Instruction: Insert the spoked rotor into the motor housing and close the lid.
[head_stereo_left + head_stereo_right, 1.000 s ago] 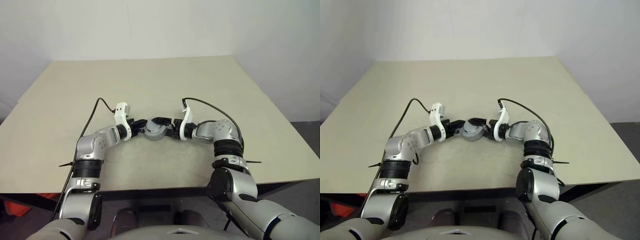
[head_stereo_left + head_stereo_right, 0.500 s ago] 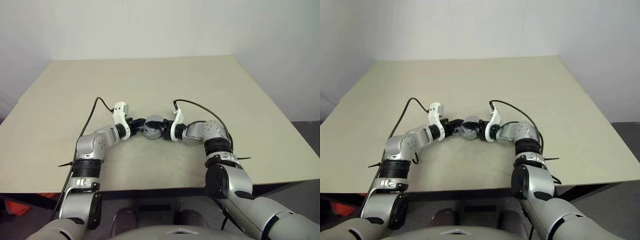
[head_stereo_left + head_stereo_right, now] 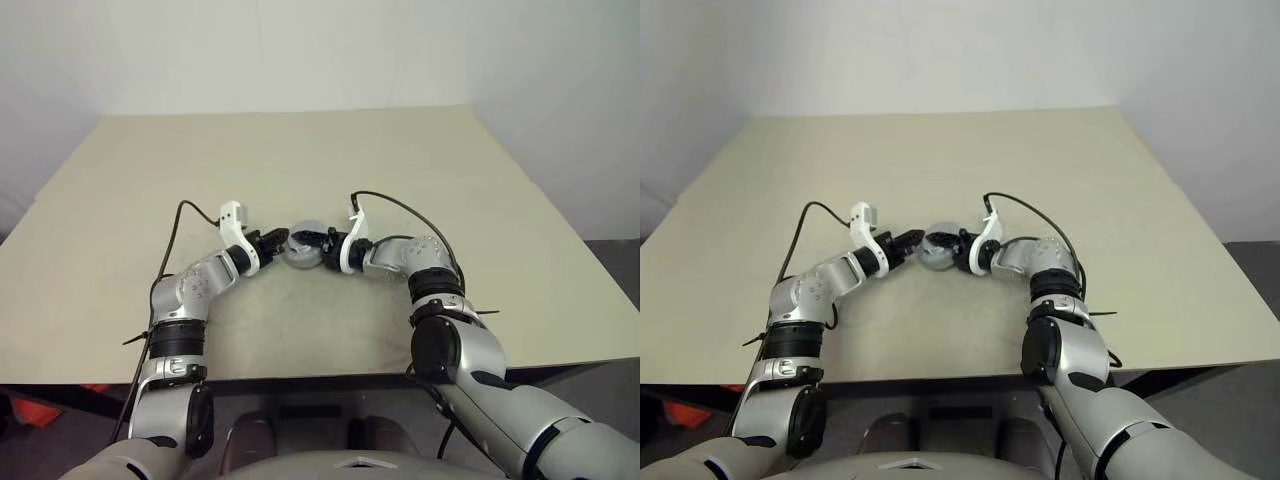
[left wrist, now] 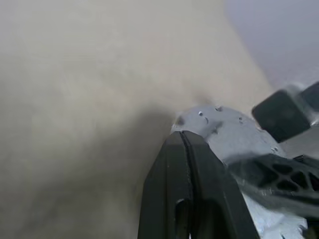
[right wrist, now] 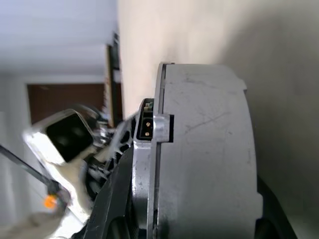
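The round grey-metal motor housing (image 3: 302, 246) is held above the beige surface (image 3: 330, 165), between the 2 claws. The right claw (image 3: 322, 241) is clamped across the housing's thickness, as seen in the right wrist view, where a plain grey disc, judged to be the lid (image 5: 207, 149), is seated flat on it. The left claw (image 3: 274, 240), fingers pressed together, lies against the housing's opposite edge. Nothing of the interior can be seen, so the spoked rotor's place cannot be told.
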You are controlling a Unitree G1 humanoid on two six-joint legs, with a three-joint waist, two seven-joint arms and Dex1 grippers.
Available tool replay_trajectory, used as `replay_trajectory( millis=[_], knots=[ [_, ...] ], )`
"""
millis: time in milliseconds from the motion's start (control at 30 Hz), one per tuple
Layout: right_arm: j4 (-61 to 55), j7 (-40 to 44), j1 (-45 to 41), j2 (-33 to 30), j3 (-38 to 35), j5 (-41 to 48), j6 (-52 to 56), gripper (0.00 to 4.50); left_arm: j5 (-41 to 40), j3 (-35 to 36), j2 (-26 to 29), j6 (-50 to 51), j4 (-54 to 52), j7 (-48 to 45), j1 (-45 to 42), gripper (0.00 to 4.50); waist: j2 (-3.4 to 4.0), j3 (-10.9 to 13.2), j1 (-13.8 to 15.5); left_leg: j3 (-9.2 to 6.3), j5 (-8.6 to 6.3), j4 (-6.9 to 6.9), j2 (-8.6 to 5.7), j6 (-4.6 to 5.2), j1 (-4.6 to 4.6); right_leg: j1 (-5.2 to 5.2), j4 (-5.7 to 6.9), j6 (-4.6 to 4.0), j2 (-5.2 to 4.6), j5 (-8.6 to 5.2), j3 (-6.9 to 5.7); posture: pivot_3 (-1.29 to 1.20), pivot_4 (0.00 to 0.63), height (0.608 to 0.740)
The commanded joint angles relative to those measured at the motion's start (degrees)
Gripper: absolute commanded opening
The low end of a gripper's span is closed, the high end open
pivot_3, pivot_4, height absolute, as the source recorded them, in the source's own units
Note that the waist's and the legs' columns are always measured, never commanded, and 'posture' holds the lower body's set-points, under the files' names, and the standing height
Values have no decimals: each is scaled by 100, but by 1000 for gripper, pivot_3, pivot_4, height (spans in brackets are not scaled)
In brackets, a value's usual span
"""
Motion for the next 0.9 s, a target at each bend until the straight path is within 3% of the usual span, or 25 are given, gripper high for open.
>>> replay_trajectory(
  millis=[33,100,200,567,900],
  knots=[
    [-107,11,-501,-37,-361,594,-103,2118,-482,395,-1,85,-361,84,114,0,0,1,5,0,-3,15,0,6,-17,-13,11,-6,2,-4,-6,0,0,740],
    [-79,-34,-588,-34,-451,711,-70,2118,-693,558,-16,122,-444,102,188,0,0,1,13,-1,7,17,1,24,-32,-25,14,-10,2,-6,-16,0,0,740],
    [-112,-134,-672,18,-530,887,40,2118,-1115,857,-113,206,-554,238,257,642,0,1,27,-1,7,19,4,25,-35,-29,17,-13,4,-8,-18,0,0,740],
    [-586,-271,-639,194,-440,1296,647,2118,-3116,1586,-479,885,-598,845,92,4433,-1,7,179,0,-2,45,10,6,-43,-27,21,-12,2,-8,-17,0,0,740],
    [-1047,-408,-582,275,-454,1673,1041,2118,-4423,1614,-571,1104,-266,1235,-101,4433,-3,8,191,-1,1,47,8,0,-43,-27,23,8,9,5,-17,0,0,740]
  ],
)
